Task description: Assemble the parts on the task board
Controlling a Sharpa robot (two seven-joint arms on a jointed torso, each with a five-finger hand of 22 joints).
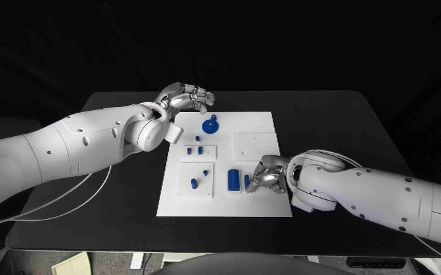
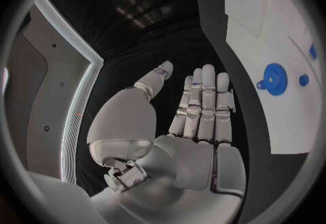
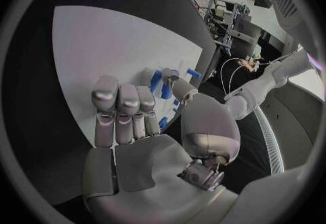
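Observation:
The white task board lies mid-table. A blue gear sits near its far end, and small blue pegs stand left of centre. Two upright blue cylinders stand near the board's near half. My right hand hovers just right of them, its thumb close to the cylinders and its fingers curled, holding nothing. My left hand floats over the board's far-left corner. In the left wrist view this hand is flat and empty, with the gear off to its side.
More small blue pieces sit in a raised square at the board's near-left. A blank raised square lies on the right half. Black table surrounds the board. A white cable trails along the table's left.

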